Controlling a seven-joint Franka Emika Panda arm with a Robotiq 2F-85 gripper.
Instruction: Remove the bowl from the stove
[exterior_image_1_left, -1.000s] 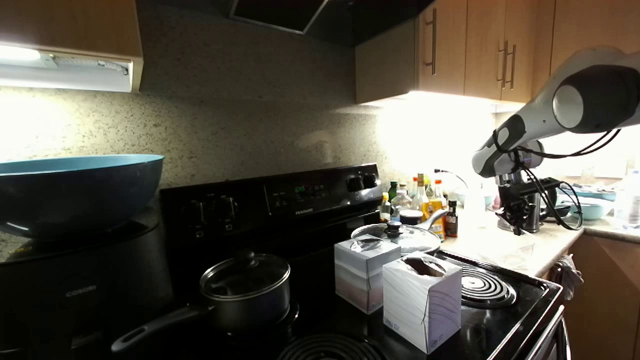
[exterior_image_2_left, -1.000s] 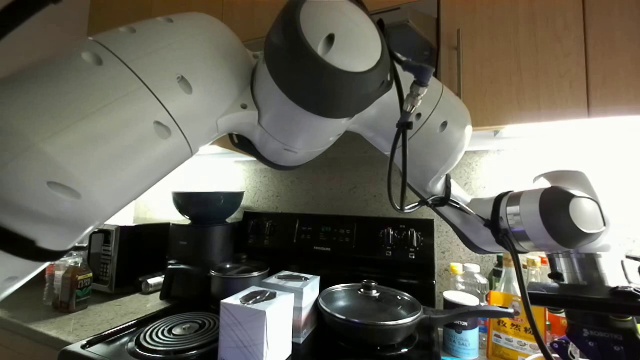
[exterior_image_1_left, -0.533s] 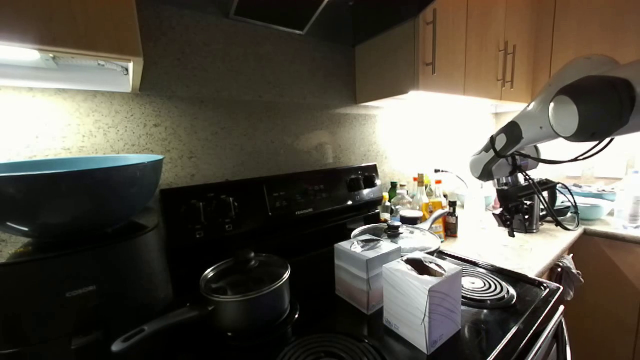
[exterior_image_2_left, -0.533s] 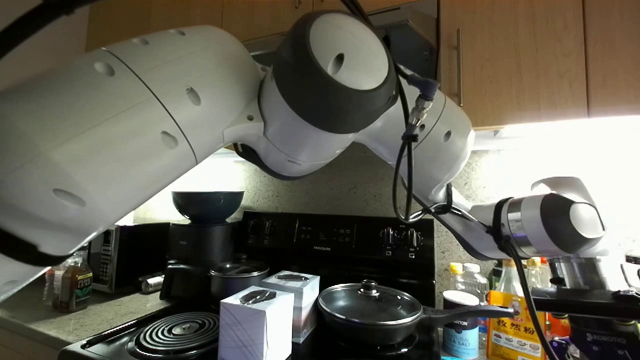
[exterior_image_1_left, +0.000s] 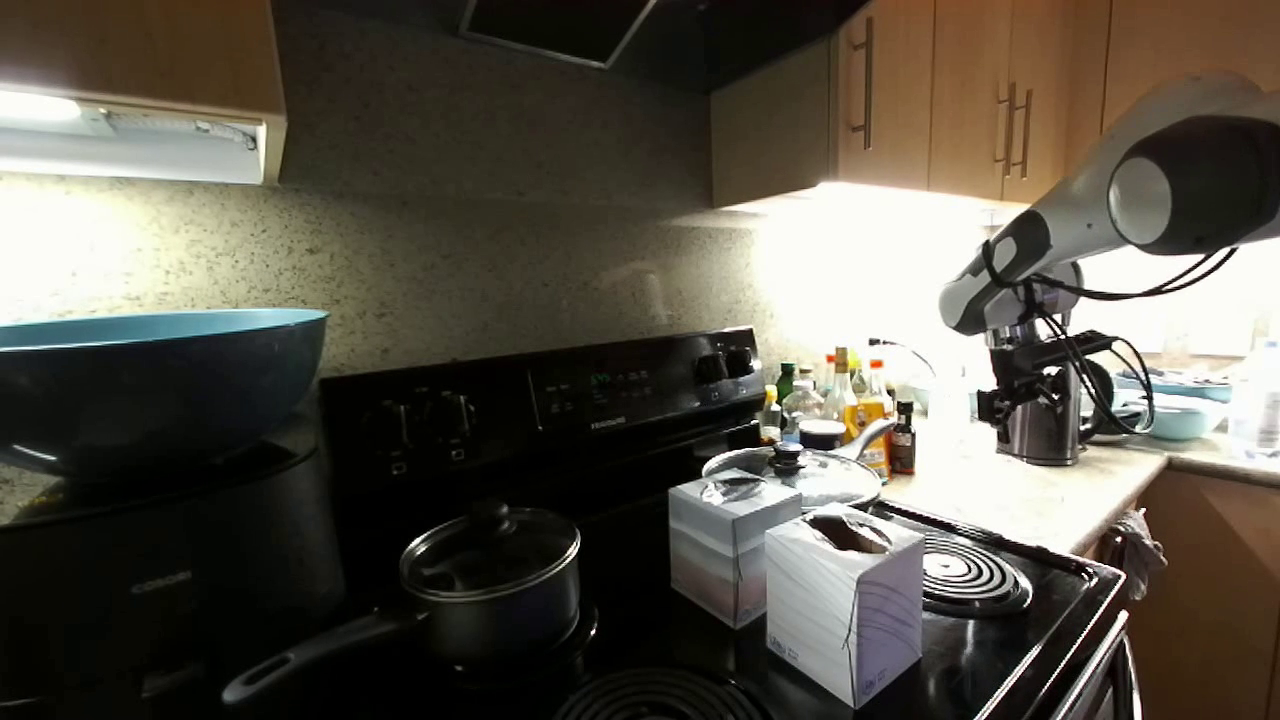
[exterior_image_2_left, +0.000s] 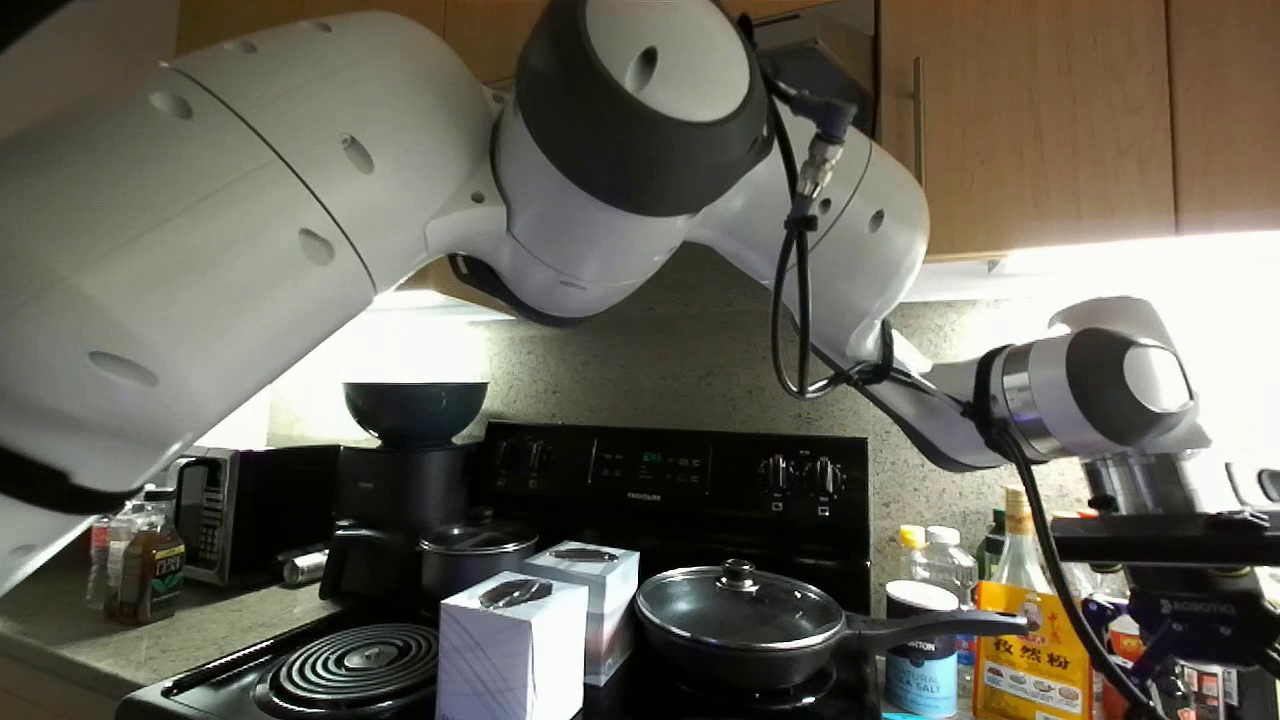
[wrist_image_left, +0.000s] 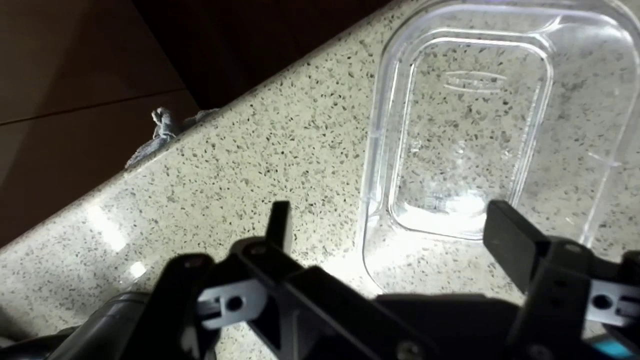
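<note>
A metal jug (exterior_image_1_left: 1038, 437) shows behind the claw (wrist_image_left: 390, 220) in an exterior view, bottles (exterior_image_1_left: 838, 398) stand nearby, a lidded pan (exterior_image_2_left: 742, 615) on the stove (exterior_image_1_left: 980, 650) points its handle toward it, and two tissue boxes (exterior_image_2_left: 513, 650) sit farther off. The claw, fingers spread wide and holding nothing, hangs above a clear, box-shaped bowl (wrist_image_left: 465, 145), which rests on the speckled counter (wrist_image_left: 305, 145), off the stove.
</note>
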